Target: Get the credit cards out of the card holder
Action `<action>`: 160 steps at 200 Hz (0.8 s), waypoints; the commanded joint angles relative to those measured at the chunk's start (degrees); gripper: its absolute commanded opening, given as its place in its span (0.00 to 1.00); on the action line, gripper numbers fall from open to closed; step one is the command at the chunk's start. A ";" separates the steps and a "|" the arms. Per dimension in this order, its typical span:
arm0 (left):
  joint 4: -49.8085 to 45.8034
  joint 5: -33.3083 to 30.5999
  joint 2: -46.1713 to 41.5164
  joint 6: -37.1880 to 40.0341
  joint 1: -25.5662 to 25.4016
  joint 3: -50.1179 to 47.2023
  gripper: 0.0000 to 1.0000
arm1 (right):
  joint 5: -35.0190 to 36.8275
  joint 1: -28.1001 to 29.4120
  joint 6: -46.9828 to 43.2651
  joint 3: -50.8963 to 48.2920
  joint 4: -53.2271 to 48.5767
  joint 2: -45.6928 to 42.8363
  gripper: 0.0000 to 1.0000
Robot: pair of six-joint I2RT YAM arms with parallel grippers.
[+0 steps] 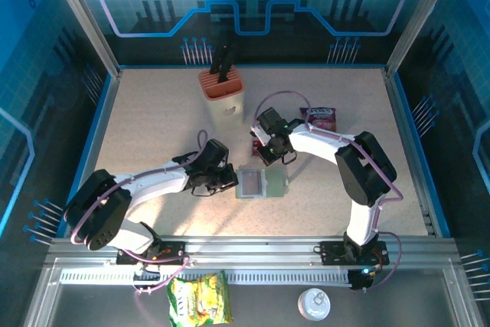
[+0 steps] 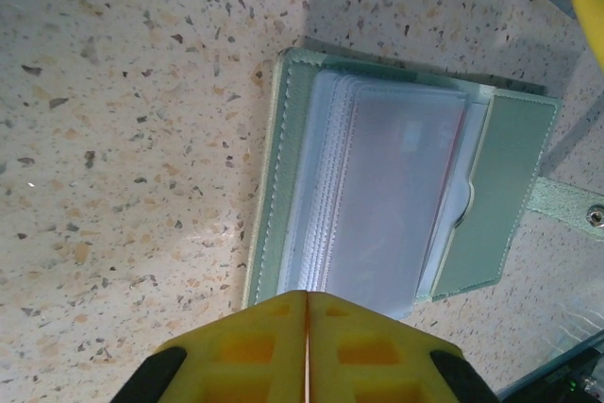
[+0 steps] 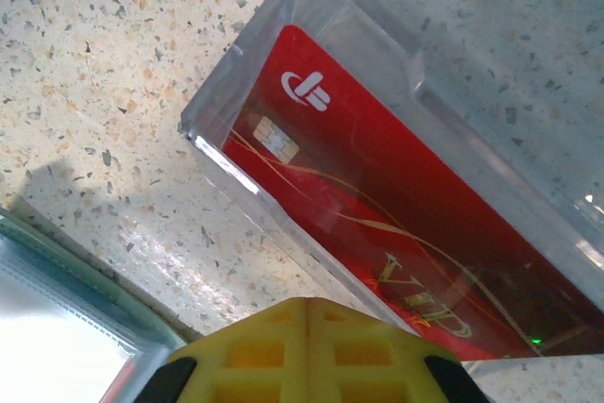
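the left jaws are pressed fully together, yellow pad against yellow pad, with nothing seen between them. just ahead of their tips, on the speckled tabletop, the grey-green card holder lies open. its stack of frosted clear sleeves fans up toward the jaws, and the near edge of the stack reaches right to the tips; whether they touch i cannot tell. a faint reddish tint shows through the top sleeve, too blurred to name. past the sleeves, to the right of the jaws, the holder's snap tab lies flat on the tabletop. the right jaws are likewise shut tight and hold nothing. directly ahead of them a red credit card, with a gold chip, a white logo and gold lettering, lies tilted inside a clear plastic stand. one corner of the card holder sits just to the left of these jaws. from above, the holder lies between the two sets of jaws, with a purple snack packet farther out beyond the right ones.
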 commanded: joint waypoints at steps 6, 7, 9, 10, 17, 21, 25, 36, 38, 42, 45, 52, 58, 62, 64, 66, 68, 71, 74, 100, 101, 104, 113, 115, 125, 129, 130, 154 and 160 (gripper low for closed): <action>1.00 2.33 1.27 0.05 0.01 0.33 0.04 | -2.11 0.94 3.20 -0.36 -0.19 -3.72 0.03; 1.01 2.34 1.28 0.05 0.06 0.33 0.04 | -2.27 0.94 3.34 -0.45 -0.19 -3.90 0.03; 1.02 2.41 1.42 0.05 0.02 0.33 0.04 | -2.61 1.01 3.69 -0.65 -0.14 -4.13 0.03; 1.02 2.43 1.44 0.01 0.06 0.33 0.04 | -2.79 1.02 3.90 -0.73 -0.12 -4.32 0.03; 1.25 2.52 1.63 0.05 0.07 0.41 0.03 | -3.86 1.19 5.45 -1.49 -0.02 -5.28 0.04; 1.28 2.50 1.77 0.03 0.07 0.38 0.03 | -4.45 1.28 6.50 -1.92 0.07 -5.79 0.05; 1.37 2.55 1.89 0.05 0.02 0.48 0.02 | -5.13 1.39 7.55 -2.42 0.33 -6.35 0.06; 1.38 2.67 2.24 0.08 0.06 0.60 0.01 | -6.99 1.76 10.52 -3.94 1.08 -7.57 0.08; 1.49 2.69 2.36 0.08 0.02 0.60 0.01 | -7.26 1.81 11.18 -4.20 1.14 -7.75 0.08; 1.58 2.71 2.43 0.09 0.03 0.60 0.01 | -7.99 2.02 12.26 -4.68 1.36 -8.13 0.09; 1.67 2.81 2.58 0.12 0.01 0.65 0.01 | -8.51 2.15 13.09 -5.05 1.51 -8.35 0.09; 1.81 2.98 2.87 0.23 0.04 0.68 0.00 | -9.58 2.64 15.11 -5.85 1.89 -8.80 0.10; 1.80 3.10 3.21 0.27 0.02 0.83 0.00 | -10.69 3.05 16.81 -6.51 2.31 -9.17 0.10; 1.75 3.09 3.30 0.26 0.01 0.81 0.00 | -11.31 3.36 17.76 -6.98 2.68 -9.31 0.11; 1.78 3.06 3.37 0.28 0.01 0.85 0.00 | -11.55 3.51 18.22 -7.23 2.88 -9.48 0.11; 1.76 3.10 3.54 0.24 0.01 0.83 0.00 | -11.81 3.67 18.70 -7.46 3.00 -9.50 0.11; 1.69 3.09 3.59 0.30 0.02 0.92 0.00 | -12.05 3.85 19.13 -7.65 3.23 -9.57 0.11; 1.61 3.06 3.69 0.32 0.06 0.94 0.00 | -12.36 4.14 19.82 -7.91 3.44 -9.66 0.12; 1.58 2.99 3.78 0.34 0.02 0.99 0.00 | -12.63 4.39 20.59 -8.20 3.62 -9.72 0.12; 0.67 2.40 4.77 0.60 0.01 1.31 0.00 | -15.08 6.13 27.15 -9.43 4.59 -9.86 0.13; 0.63 2.37 4.87 0.59 0.01 1.31 0.00 | -15.22 6.17 27.45 -9.51 4.66 -9.87 0.13; 0.55 2.36 5.03 0.65 0.06 1.37 0.00 | -15.52 6.29 28.07 -9.69 5.00 -9.89 0.13; 0.42 2.45 5.57 0.80 0.01 1.54 0.00 | -16.46 6.73 29.82 -10.39 5.86 -10.12 0.13; 0.41 2.48 5.70 0.83 0.01 1.51 0.00 | -16.73 6.83 30.09 -10.50 6.05 -10.14 0.13; 0.30 2.55 6.15 0.82 0.01 1.52 0.00 | -17.71 7.05 31.69 -11.09 6.67 -10.36 0.13; 0.32 2.60 6.39 0.81 0.03 1.54 0.00 | -18.23 7.09 32.24 -11.17 6.80 -10.45 0.13; 0.32 2.56 6.39 0.83 0.07 1.55 0.00 | -18.33 7.09 32.37 -11.17 6.82 -10.43 0.14; -0.01 2.31 6.92 0.80 0.00 1.43 0.00 | -20.42 7.13 34.84 -12.53 8.58 -10.72 0.23; -0.11 2.30 6.91 0.84 -0.03 1.42 0.00 | -20.45 7.19 35.39 -12.96 9.08 -10.91 0.26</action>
